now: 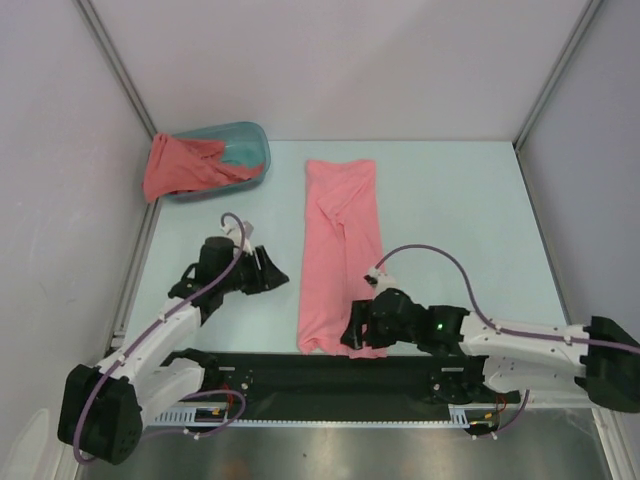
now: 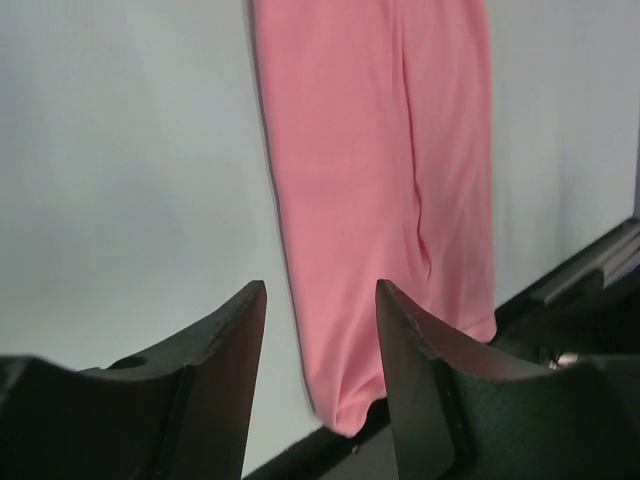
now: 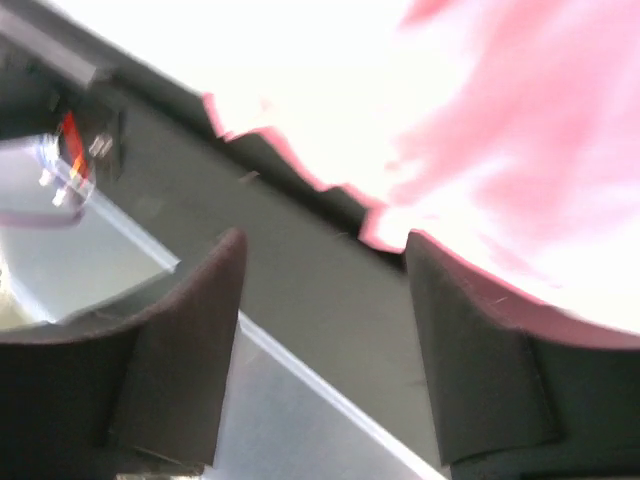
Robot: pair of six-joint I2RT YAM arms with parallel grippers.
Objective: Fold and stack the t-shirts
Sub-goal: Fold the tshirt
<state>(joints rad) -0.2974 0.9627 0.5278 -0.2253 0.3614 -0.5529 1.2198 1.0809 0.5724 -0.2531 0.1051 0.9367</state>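
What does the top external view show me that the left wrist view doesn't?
Only the top external view: the teal tub at the far left with the coral-red shirt draped over its rim, and the right jaws at the near end of the salmon-pink shirt. Only the left wrist view: a close look between the left jaws, which are open and empty, facing that shirt's near corner. Both: the salmon-pink shirt, folded into a long strip.

no readable text, labels or numbers (anywhere in view)
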